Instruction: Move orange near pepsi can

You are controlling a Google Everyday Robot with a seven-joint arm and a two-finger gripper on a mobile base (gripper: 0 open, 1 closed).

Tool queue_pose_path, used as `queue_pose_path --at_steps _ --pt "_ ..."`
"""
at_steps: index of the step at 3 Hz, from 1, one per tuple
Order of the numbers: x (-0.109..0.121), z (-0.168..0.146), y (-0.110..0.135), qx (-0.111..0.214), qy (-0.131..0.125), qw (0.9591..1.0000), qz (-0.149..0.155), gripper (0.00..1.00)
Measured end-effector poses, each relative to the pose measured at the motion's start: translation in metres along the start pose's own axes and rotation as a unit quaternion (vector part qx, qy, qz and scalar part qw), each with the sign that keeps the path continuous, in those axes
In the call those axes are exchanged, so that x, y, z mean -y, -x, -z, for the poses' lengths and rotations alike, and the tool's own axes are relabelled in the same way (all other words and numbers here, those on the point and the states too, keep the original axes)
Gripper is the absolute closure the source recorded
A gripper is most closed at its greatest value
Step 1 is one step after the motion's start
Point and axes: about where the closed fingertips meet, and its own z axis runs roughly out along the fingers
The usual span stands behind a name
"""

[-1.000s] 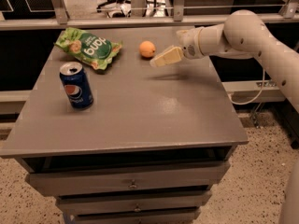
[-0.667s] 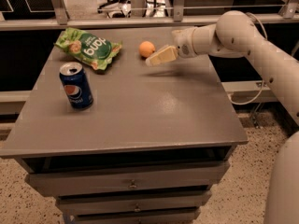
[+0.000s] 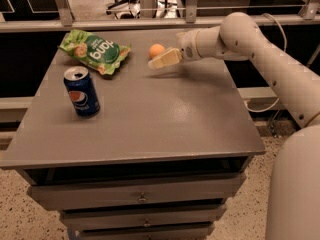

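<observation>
The orange (image 3: 157, 50) is a small round fruit at the back middle of the grey table (image 3: 145, 119). The pepsi can (image 3: 81, 91) stands upright at the left, dark blue with a silver top and the round logo facing me. My gripper (image 3: 159, 61) reaches in from the right on a white arm, its cream-coloured fingers (image 3: 164, 60) pointing left, just in front of and beside the orange. The orange sits apart from the can, roughly a third of the table's width away.
A green snack bag (image 3: 95, 51) lies at the back left, left of the orange and behind the can. A metal rail (image 3: 150, 21) runs behind the table. Drawers (image 3: 142, 196) are below the front edge. My white base (image 3: 295, 189) stands at the right.
The gripper has moved left along the back of the table, closing in on the orange. The orange, can and bag have stayed put.
</observation>
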Motion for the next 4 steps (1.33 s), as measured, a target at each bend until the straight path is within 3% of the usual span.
queue_pose_path --at_steps 1,3,4 --pt "-0.002 -0.013 0.002 0.002 0.009 1.0 -0.003 0.16" --pt "-0.01 -0.024 0.004 0.007 0.024 0.9997 -0.001 0.62" --pt "-0.024 -0.003 0.012 0.01 0.033 0.9994 -0.003 0.85"
